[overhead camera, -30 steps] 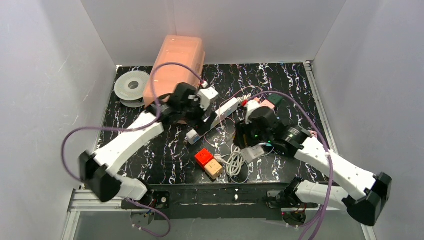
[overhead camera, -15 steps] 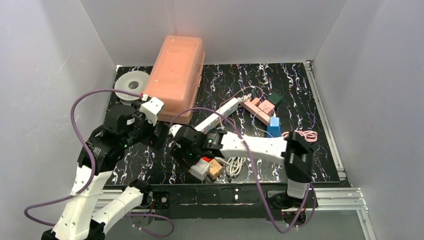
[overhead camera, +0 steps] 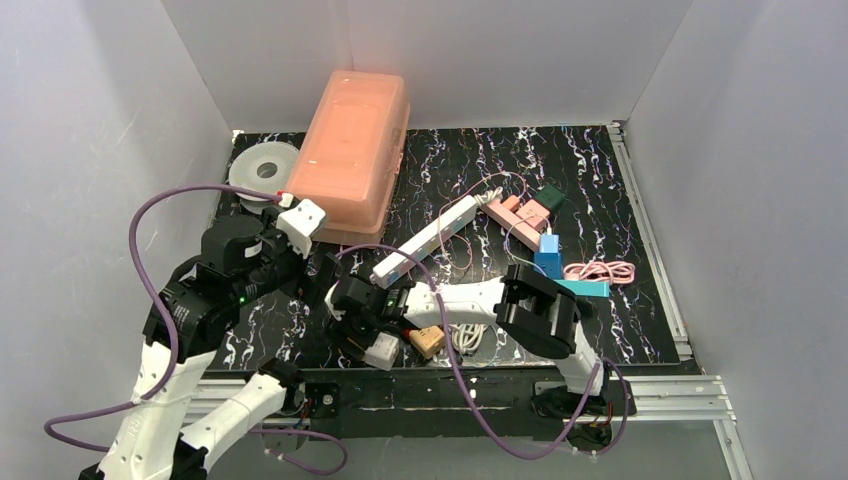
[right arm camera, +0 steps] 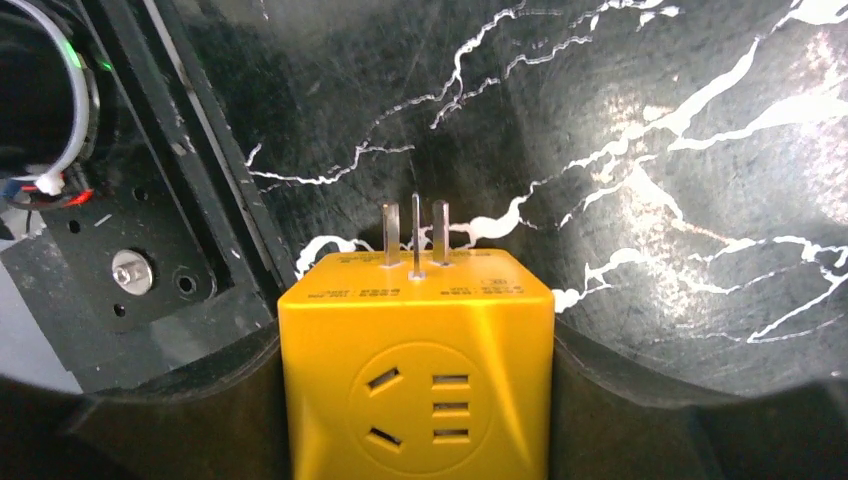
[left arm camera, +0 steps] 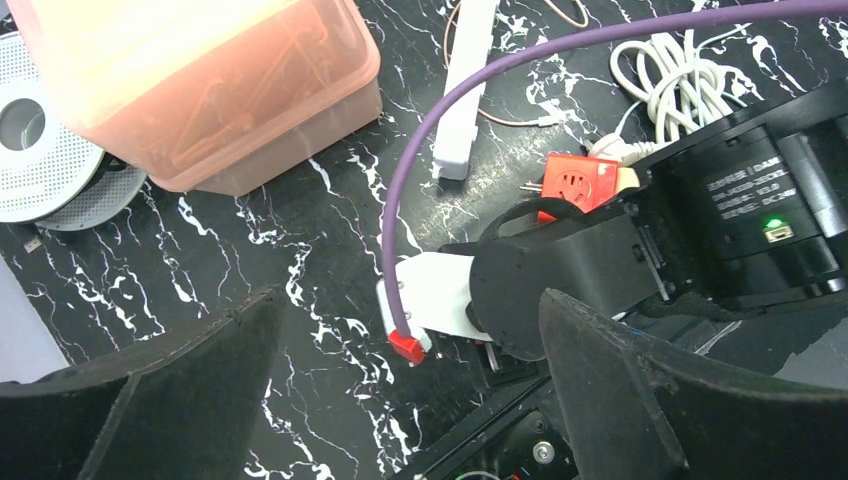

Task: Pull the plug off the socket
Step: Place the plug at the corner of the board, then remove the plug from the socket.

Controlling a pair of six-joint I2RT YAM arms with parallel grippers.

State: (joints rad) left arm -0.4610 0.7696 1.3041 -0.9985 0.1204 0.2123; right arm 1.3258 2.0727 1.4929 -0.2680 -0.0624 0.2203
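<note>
Plug, yellow cube (right arm camera: 415,375), sits clamped side-on in my right fingers (right arm camera: 650,410), prongs bare and free, so I judge it off the red socket (left arm camera: 578,185). It's at the worktop's (right arm camera: 620,150) near edge, with the rail (right arm camera: 150,270) tight alongside. Left fingers (left arm camera: 620,400) are spread, empty, over open worktop.

Bright even overhead light, soft shadows, sharp focus, slight glare

Black white-veined table (overhead camera: 600,180). Far-left corner: grey spool (overhead camera: 262,172), orange storage box (overhead camera: 350,150) beside it. Centre: white power strip (overhead camera: 425,240), diagonal. Right half: pink blocks (overhead camera: 520,213), green block (overhead camera: 549,198), blue cube adapter (overhead camera: 547,255), pink cable coil (overhead camera: 600,271). Near edge: red cube socket (left arm camera: 580,185), tan cube socket (overhead camera: 427,341), white cable coil (overhead camera: 466,335).
</note>
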